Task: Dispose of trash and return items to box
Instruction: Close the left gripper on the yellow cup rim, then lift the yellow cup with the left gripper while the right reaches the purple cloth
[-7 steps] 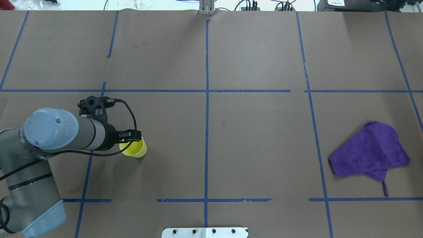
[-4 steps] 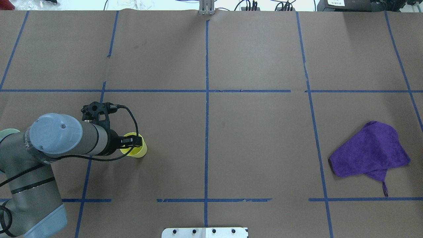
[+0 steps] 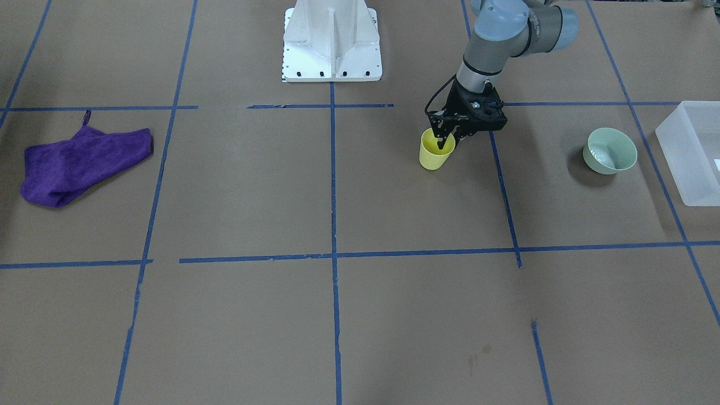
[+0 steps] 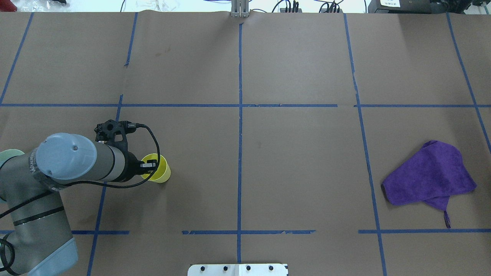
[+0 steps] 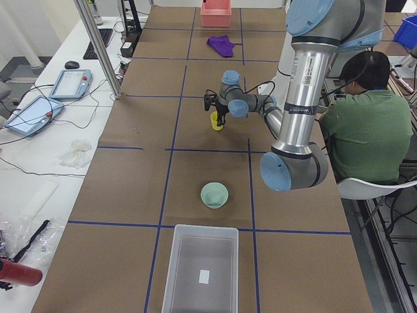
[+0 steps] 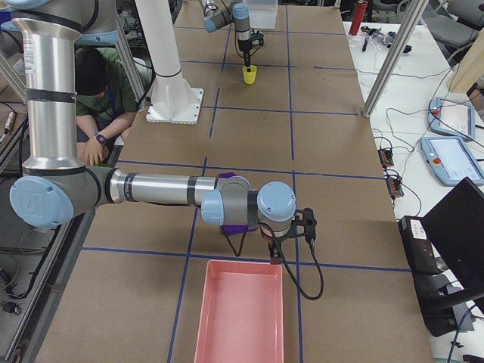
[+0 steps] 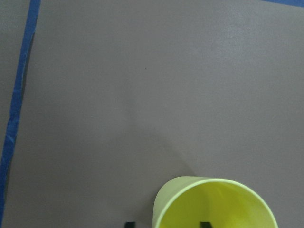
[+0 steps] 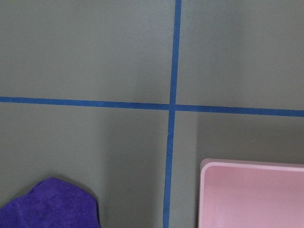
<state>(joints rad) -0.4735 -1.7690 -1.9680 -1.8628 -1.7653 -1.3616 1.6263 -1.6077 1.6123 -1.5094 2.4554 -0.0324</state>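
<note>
Left gripper [image 3: 444,142] is straight over the yellow cup [image 3: 433,153], pointing down. One finger is inside the mouth and the other is outside the wall on the mint-green bowl's side.

Left wrist cam: both fingertips [image 7: 204,224] sit at the bottom edge with the cup's [image 7: 213,204] wall between them. There's a visible gap between the outer tip and the wall. So the jaws are parted moderately, straddling the rim, with no clamp on the cup that I can see. The cup stands upright on the table [image 3: 394,315].

Mint-green bowl [image 3: 610,151] is upright, well off to the gripper's left, across a blue tape line [image 3: 502,185]. Translucent bin [image 3: 694,152] is further the same way, past the bowl and apart from it. From the left-end cam they line up going away: bin [image 5: 201,267], bowl [image 5: 214,194], cup [image 5: 215,121].

Right gripper [image 6: 274,249] is at the opposite end of the table, hanging over the bare table between a purple cloth [image 6: 227,227] and a pink tray [image 6: 238,318]. Its wrist cam shows the cloth corner [image 8: 50,204] and the tray corner [image 8: 251,194] but no fingers, so I can't tell its jaw state.

Operator in a green shirt [image 5: 365,120] is seated behind the robot.
</note>
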